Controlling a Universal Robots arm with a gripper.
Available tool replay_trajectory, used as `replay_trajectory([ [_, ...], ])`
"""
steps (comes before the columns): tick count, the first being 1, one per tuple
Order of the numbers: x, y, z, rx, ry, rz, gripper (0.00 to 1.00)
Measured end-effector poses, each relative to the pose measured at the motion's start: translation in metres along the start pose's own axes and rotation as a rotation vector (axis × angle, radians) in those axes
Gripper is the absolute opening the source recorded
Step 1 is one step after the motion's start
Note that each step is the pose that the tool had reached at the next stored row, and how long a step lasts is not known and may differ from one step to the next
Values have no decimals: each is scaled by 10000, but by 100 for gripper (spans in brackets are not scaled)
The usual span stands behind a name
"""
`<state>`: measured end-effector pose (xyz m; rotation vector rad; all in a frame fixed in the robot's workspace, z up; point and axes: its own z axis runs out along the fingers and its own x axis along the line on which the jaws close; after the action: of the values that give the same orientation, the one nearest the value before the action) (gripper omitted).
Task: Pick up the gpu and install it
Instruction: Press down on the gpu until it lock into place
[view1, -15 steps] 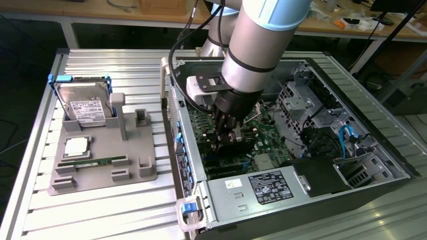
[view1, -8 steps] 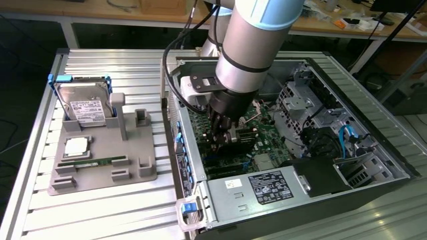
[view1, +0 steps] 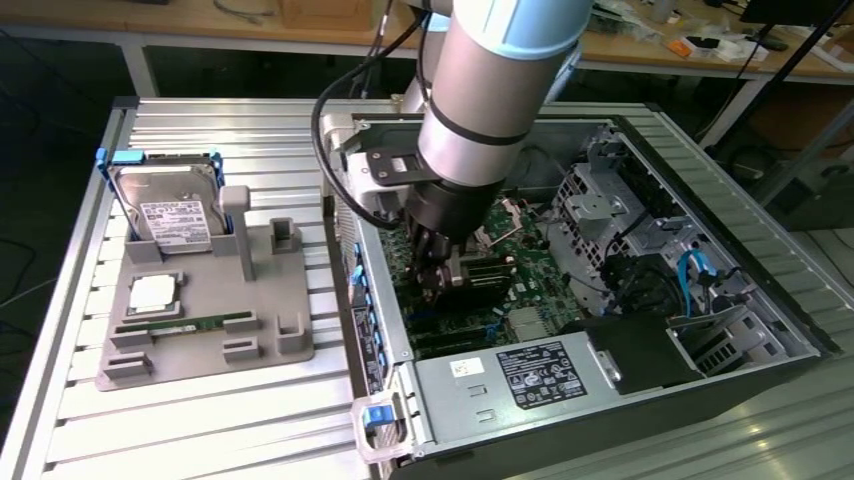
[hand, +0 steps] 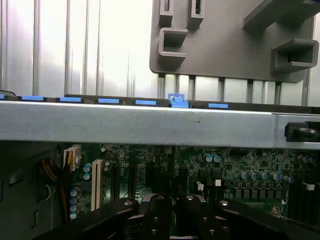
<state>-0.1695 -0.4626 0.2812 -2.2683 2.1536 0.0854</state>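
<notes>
A silver-grey robot arm (view1: 487, 90) with pale blue joint caps and a black gripper (view1: 447, 268) reaches into a black computer case (view1: 747, 300) over a dark green motherboard (view1: 527, 265). A silver power supply (view1: 514, 375) carries a black label with white print. Blue clips (view1: 360, 290) line the case edge. Beside it, a grey plastic tray (view1: 214, 300) holds a silver hard drive (view1: 171, 210) with a white label, a green RAM stick (view1: 180, 324) and a silver processor (view1: 151, 292), all on a ribbed silver table (view1: 200, 420).
</notes>
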Motion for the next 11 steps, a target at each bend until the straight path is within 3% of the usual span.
replay_trajectory([
  [11, -7, 128, 4, 0, 1, 0, 16],
])
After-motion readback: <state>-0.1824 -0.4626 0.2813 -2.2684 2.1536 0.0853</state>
